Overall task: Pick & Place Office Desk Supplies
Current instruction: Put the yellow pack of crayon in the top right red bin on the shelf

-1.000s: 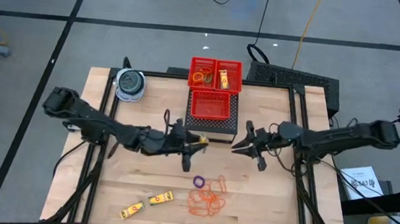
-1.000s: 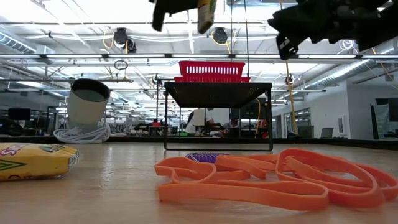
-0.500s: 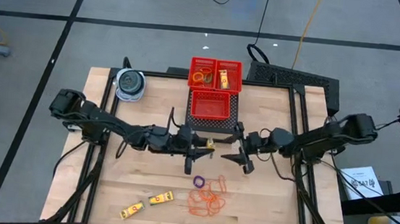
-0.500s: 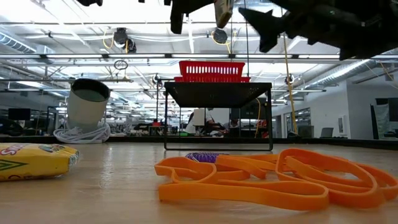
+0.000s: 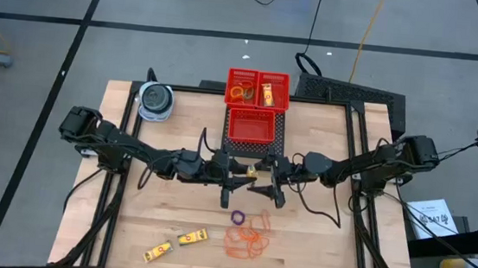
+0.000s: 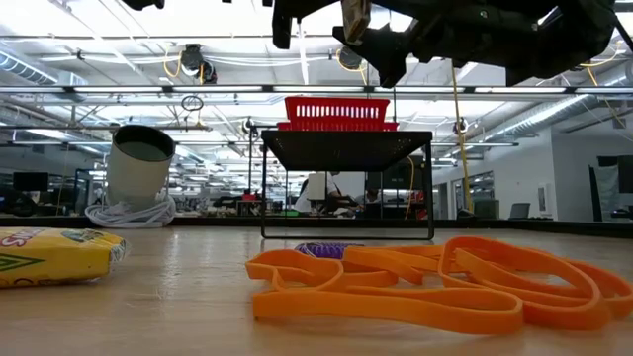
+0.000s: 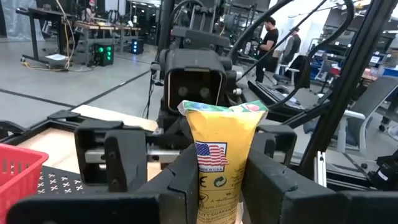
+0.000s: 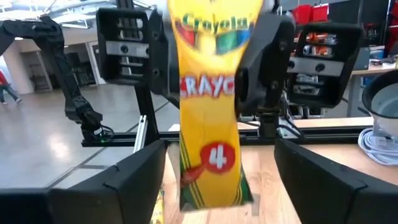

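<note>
A yellow crayon packet (image 8: 210,93) hangs high above the table's middle, with my left gripper (image 5: 246,171) shut on it. The packet stands upright between the left fingertips, crosswise to my right gripper (image 5: 264,183). That gripper faces it, open, with its two fingers (image 8: 134,180) on either side of the packet's free end and gaps showing between. On the table's near part lie a purple ring (image 5: 237,216), a heap of orange rubber bands (image 5: 247,237) and two more yellow packets (image 5: 193,235). My left gripper pinches the packet's two narrow side edges between its two fingers (image 7: 186,180), with one broad face toward my right gripper. The fingers come level from the table's left and lie across the packet. The packet is lifted clear, its free end (image 7: 222,112) hanging below the left fingers.
Two red mesh baskets (image 5: 258,89) sit on a black stand (image 5: 254,144) just beyond the grippers; the far one holds rings and a packet. A round blue-grey container (image 5: 155,101) stands at the far left corner. Bare wood lies left and right of the arms.
My right gripper has gone toward the table's left, up to my left gripper, and has opened wide; its fingers now stand on either side of the packet's free end. The packet stays lifted in my left gripper.
</note>
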Robot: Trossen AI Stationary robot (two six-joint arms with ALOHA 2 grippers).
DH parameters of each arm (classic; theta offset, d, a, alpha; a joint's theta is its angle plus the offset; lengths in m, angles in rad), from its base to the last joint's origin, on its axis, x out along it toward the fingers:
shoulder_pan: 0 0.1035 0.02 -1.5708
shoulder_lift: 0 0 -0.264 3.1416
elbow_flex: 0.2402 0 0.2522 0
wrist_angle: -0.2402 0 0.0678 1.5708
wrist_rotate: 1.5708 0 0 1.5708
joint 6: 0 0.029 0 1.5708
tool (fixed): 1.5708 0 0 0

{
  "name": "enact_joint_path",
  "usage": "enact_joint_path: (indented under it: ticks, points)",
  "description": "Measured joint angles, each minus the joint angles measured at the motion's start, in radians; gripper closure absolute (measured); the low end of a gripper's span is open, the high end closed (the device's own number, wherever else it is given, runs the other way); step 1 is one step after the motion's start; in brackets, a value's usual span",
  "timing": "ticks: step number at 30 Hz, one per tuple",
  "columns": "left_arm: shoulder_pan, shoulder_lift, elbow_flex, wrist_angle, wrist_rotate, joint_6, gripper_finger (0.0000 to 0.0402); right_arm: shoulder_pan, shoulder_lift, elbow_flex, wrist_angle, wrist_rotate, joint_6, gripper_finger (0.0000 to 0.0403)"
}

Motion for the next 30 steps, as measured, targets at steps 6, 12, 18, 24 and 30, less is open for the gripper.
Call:
enact_joint_path:
  ticks: [6,12,18,24,30]
  points:
    - [0.0,0.0,0.0,-0.002,0.0,-0.004,0.0298,0.0,-0.01,0.0,-0.006,-0.003,-0.008,0.0177]
    - [0.0,0.0,0.0,0.023,-0.032,-0.01,0.0295,0.0,-0.01,0.0,-0.021,-0.004,-0.008,0.0237]
    - [0.0,-0.008,0.0,0.033,-0.054,-0.012,0.0239,0.0,-0.01,0.0,-0.023,-0.004,-0.008,0.0279]
    - [-0.002,-0.009,0.0,0.082,-0.054,-0.012,0.0169,0.0,-0.01,0.0,-0.022,-0.004,-0.008,0.0291]
    - [-0.007,-0.047,0.001,0.096,-0.058,0.045,0.0135,-0.02,-0.036,-0.001,-0.024,-0.004,-0.019,0.0287]
